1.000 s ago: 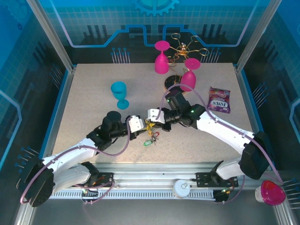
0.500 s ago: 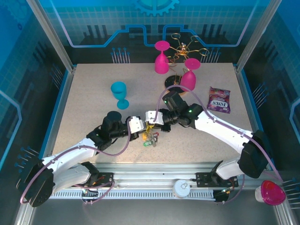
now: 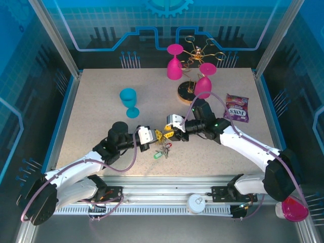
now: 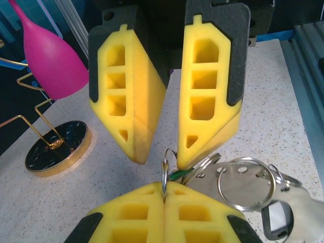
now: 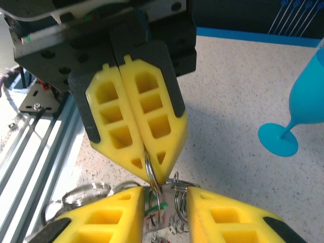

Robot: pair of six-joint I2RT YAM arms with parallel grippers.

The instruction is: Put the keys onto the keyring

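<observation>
My left gripper (image 3: 158,135) is shut on the keyring (image 4: 164,171), a thin metal ring standing edge-on between its yellow pads, high above the table's middle. From the ring hangs a bunch of keys (image 3: 162,151) with smaller rings, a flat metal piece (image 4: 243,185) and a green tag, clear of the table. My right gripper (image 3: 169,133) faces the left one tip to tip and is open. Its fingers (image 5: 109,217) straddle the keys (image 5: 164,212) under the keyring (image 5: 151,172), and a gap shows on both sides.
A blue goblet (image 3: 129,101) stands at the left of the middle. Two pink glasses (image 3: 174,63) hang on a gold wire stand with a round base (image 3: 186,90) at the back. A candy packet (image 3: 237,107) lies at the right.
My right gripper has opened and drawn back a little to the right, uncovering the stand's base. The left gripper has shut on the keyring in the same spot.
</observation>
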